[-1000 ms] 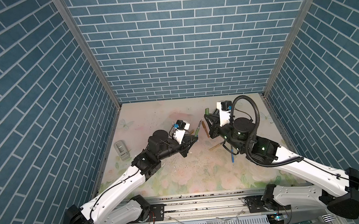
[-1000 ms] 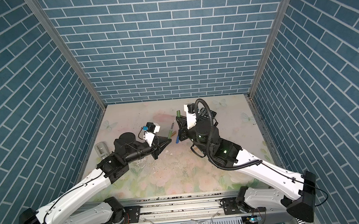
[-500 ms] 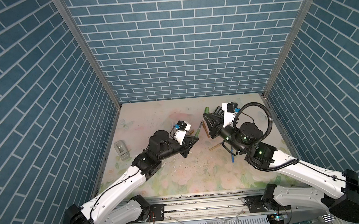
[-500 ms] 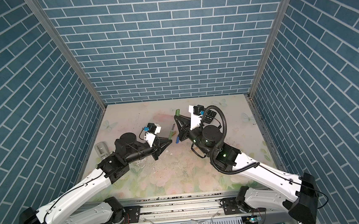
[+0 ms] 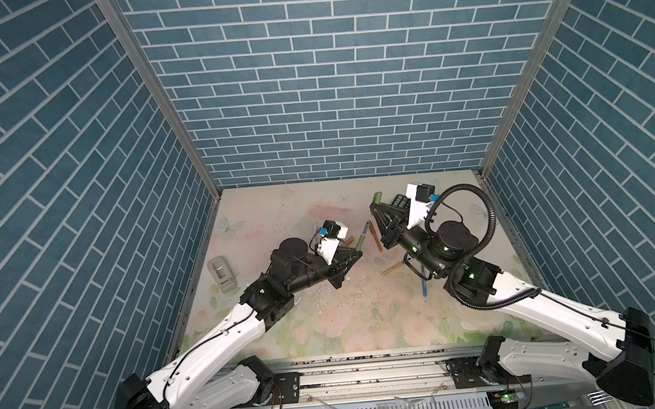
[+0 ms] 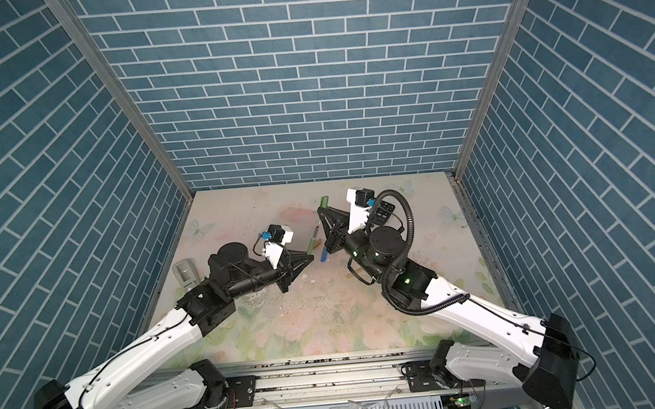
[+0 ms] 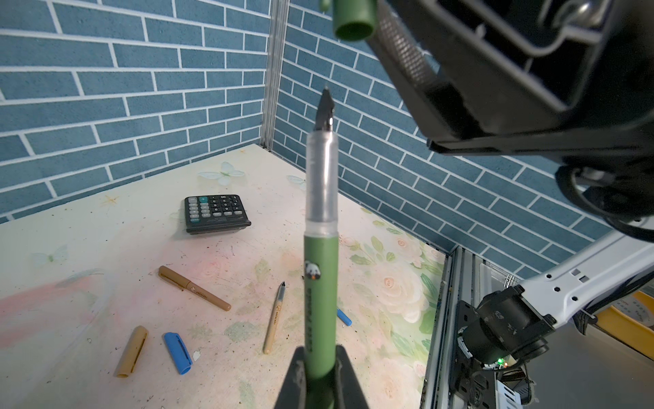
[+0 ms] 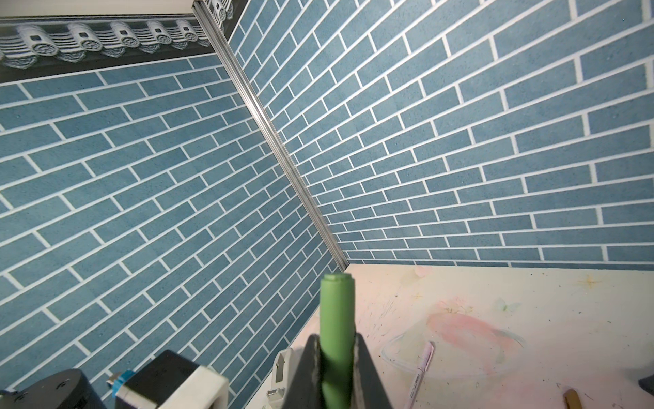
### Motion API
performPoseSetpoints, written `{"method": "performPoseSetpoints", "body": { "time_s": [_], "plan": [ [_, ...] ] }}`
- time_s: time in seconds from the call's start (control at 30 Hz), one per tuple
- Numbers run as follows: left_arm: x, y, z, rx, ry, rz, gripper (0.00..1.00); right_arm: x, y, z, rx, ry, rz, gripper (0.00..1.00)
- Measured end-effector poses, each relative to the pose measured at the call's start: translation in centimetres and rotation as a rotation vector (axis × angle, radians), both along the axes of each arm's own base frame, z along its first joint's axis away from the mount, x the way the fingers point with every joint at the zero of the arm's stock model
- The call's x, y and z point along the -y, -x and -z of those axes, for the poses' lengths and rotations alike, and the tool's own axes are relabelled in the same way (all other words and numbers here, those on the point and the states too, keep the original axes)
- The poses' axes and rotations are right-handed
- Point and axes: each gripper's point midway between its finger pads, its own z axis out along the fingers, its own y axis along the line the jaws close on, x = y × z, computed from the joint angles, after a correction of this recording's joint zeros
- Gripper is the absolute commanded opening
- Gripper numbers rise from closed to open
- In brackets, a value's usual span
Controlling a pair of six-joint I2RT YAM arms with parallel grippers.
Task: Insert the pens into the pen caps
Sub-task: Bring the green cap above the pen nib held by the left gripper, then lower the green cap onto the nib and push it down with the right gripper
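My left gripper [image 7: 320, 375] is shut on the green pen [image 7: 320, 283], whose dark tip points up and away from the jaws. In both top views the left gripper [image 5: 355, 253] [image 6: 309, 258] holds the green pen [image 5: 362, 239] [image 6: 313, 242] above mid-table. My right gripper [image 8: 336, 354] [image 5: 376, 209] is shut on the green pen cap [image 8: 336, 318] [image 5: 377, 198] [image 6: 323, 202]. In the left wrist view the green cap [image 7: 354, 19] hangs beyond the pen tip, open end facing it, with a gap between. The tan pen [image 7: 274, 320], tan cap [image 7: 132, 350] and blue cap [image 7: 177, 352] lie on the table.
A brown capped pen [image 7: 194, 288], a blue pen [image 5: 425, 285] and a pink pen [image 8: 421, 371] also lie on the floral table [image 5: 279, 217]. A black calculator [image 7: 216, 212] sits at the back right. A grey stapler-like device [image 5: 221, 273] lies by the left wall.
The right wrist has rolled to the right while the green cap stayed near the same spot. The left arm and green pen have not moved.
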Motion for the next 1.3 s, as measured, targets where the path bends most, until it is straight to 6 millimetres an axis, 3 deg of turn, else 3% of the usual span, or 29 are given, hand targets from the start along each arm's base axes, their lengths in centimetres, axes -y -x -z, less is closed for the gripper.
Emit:
{"method": "performPoseSetpoints", "body": {
  "time_s": [0.77, 1.3],
  "plan": [
    [-0.4, -0.3, -0.4, 0.014, 0.004, -0.028, 0.00, -1.4, 0.3, 1.6, -0.077, -0.012, -0.092, 0.04],
    [-1.1, -0.7, 0.8, -0.039, 0.016, -0.088, 0.00, -3.5, 0.3, 4.4, -0.149, -0.052, -0.182, 0.07]
  ]
}}
